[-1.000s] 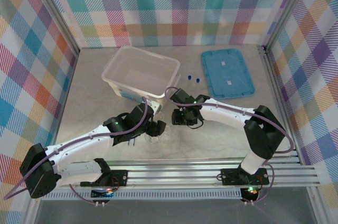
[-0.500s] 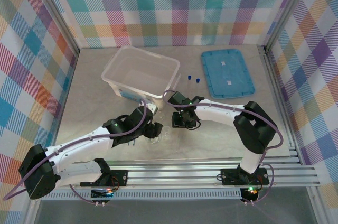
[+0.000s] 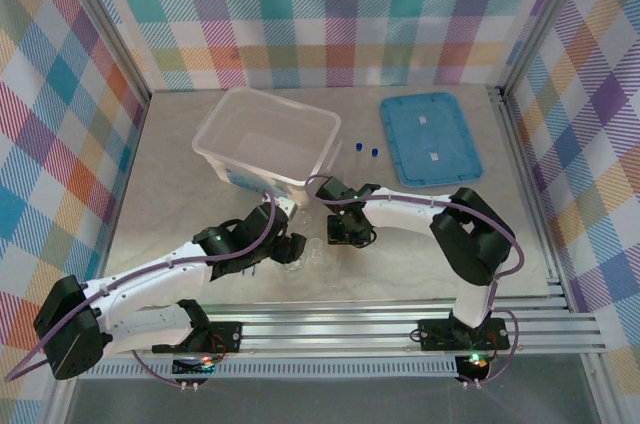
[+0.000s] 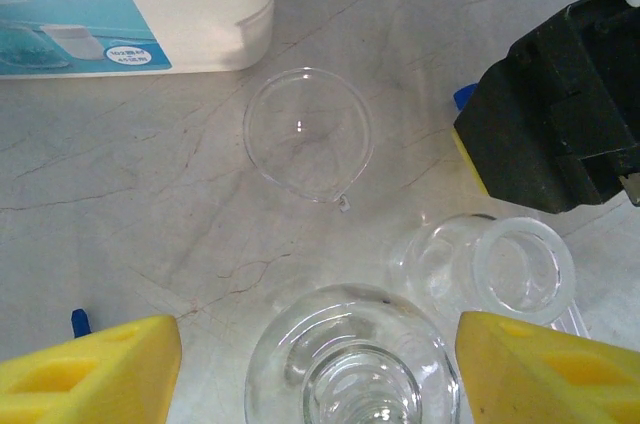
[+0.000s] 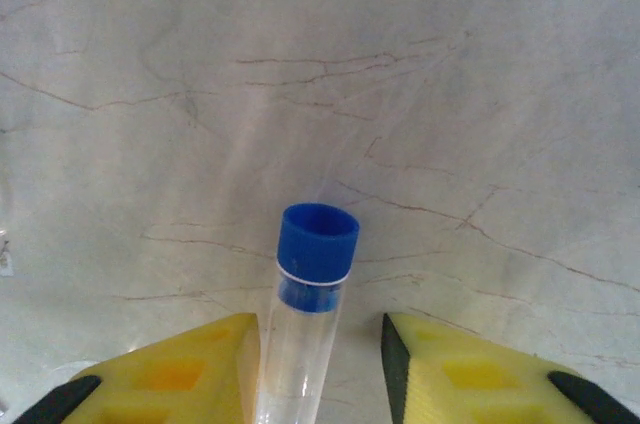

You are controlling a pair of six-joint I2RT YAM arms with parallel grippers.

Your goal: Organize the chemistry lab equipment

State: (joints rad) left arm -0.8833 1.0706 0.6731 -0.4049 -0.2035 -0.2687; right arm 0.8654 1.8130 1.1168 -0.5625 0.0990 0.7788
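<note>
From above, both arms reach low over the marbled tabletop [image 3: 180,194] with elbows bent. The left gripper [image 3: 296,250] and right gripper [image 3: 340,236] are near each other, just in front of the translucent box [image 3: 265,134], with plaid walls around.

At the left wrist, the jaws stand released on either side of a round clear flask [image 4: 350,364], its mouth upward. A clear dish [image 4: 308,134] lies beyond it.

At the right wrist, a clear tube [image 5: 300,354] runs lengthwise between the jaws, its blue cap [image 5: 318,244] pointing away from the wrist. The jaws straddle the tube unclenched, with a gap at one pad.
</note>
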